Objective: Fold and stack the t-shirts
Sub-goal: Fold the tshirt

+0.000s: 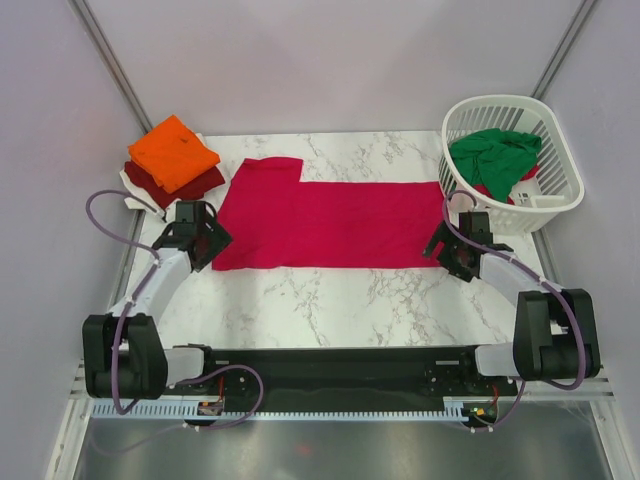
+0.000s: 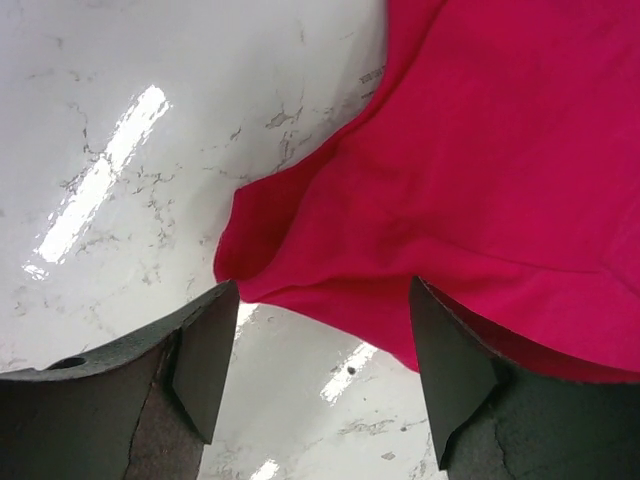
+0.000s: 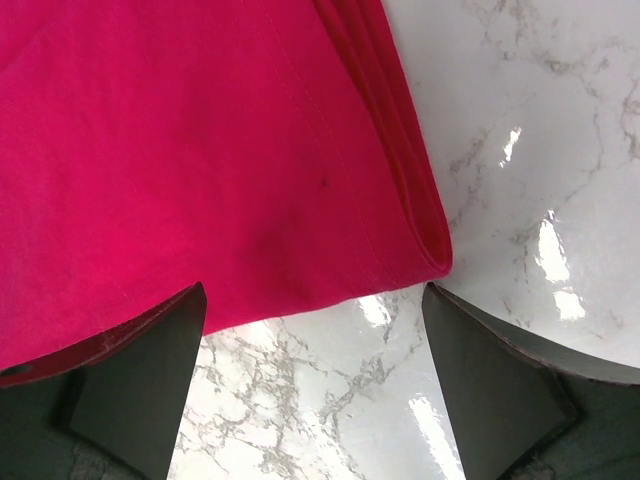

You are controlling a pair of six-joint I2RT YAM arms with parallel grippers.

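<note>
The left fingers (image 2: 195, 365) are held spread, and a near corner of the crimson t-shirt (image 2: 480, 170) is seen lying between their tips, not clamped. The right fingers (image 3: 150, 370) are likewise spread wide, with the shirt's opposite near corner, a doubled edge, framed between them on the marble surface (image 3: 540, 150). The shirt is laid flat as a long folded band, plain and mostly smooth. Its long axis is set left to right across the surface. The wider, stepped end is turned toward the folded stack topped by the orange tee (image 1: 173, 152), the narrower end toward the basket (image 1: 560, 150) in which the green tee (image 1: 495, 155) is heaped.
</note>
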